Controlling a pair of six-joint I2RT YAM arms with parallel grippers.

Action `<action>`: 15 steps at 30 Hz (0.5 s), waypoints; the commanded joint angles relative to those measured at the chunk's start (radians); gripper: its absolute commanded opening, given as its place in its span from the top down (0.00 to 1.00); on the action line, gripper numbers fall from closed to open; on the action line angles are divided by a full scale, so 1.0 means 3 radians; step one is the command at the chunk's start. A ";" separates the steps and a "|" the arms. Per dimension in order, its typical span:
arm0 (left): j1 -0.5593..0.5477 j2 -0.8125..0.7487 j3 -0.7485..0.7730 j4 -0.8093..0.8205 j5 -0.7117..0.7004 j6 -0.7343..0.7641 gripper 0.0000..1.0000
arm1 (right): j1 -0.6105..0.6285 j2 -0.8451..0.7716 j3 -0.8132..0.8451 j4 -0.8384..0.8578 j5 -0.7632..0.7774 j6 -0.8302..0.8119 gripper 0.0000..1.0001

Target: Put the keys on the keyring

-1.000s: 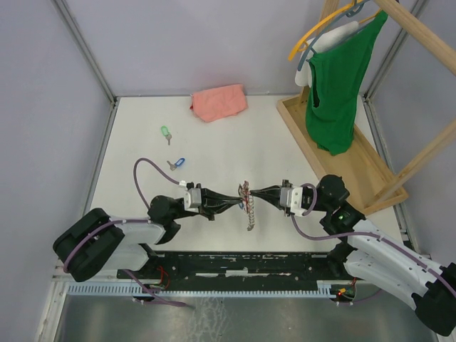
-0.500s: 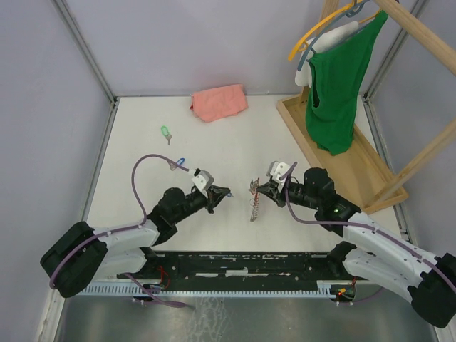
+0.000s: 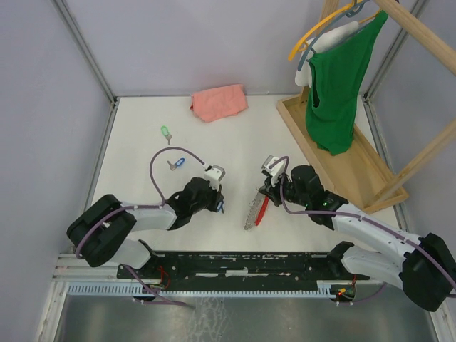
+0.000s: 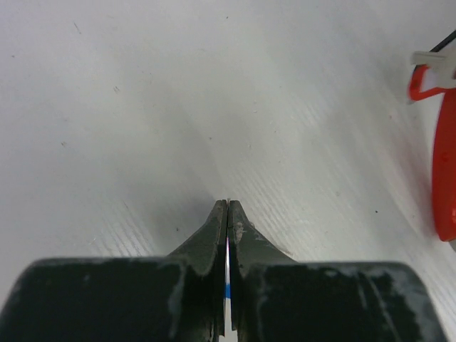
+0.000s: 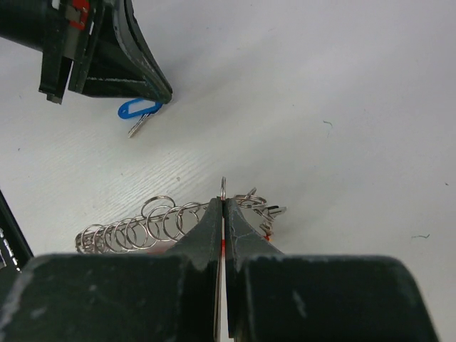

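- the nearest key (image 5: 139, 110) sits at the tips of the left jaws, on the worktop (image 3: 135, 153), left of the right jaws;
- the chain of rings (image 3: 249, 216) hangs over the worktop, one end at the tips of the right jaws;
- a second key (image 3: 175, 164) lies beyond the left jaws; a third key (image 3: 165, 132) farther still;
- a cloth (image 3: 219, 102) lies well beyond both jaws;
- a tray (image 3: 370, 187) lies right of the right jaws

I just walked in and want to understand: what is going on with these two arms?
The left claw is shut on a blue key, low over the table. The right claw, close beside it, is shut on a chain of keyrings with a red tag. The claws do not touch. A green key and a second blue key lie loose farther back.
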 commanded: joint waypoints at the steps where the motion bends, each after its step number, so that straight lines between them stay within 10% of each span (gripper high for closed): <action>1: -0.0009 0.0060 0.0108 0.0177 -0.0005 -0.0156 0.92 | 0.0015 -0.0013 -0.0050 0.0520 0.0050 -0.0076 0.99; 15: 0.0146 -0.0931 -0.0518 0.1730 0.0785 0.0708 0.57 | -0.0012 0.0030 -0.0226 0.1388 -0.0886 -0.0645 0.99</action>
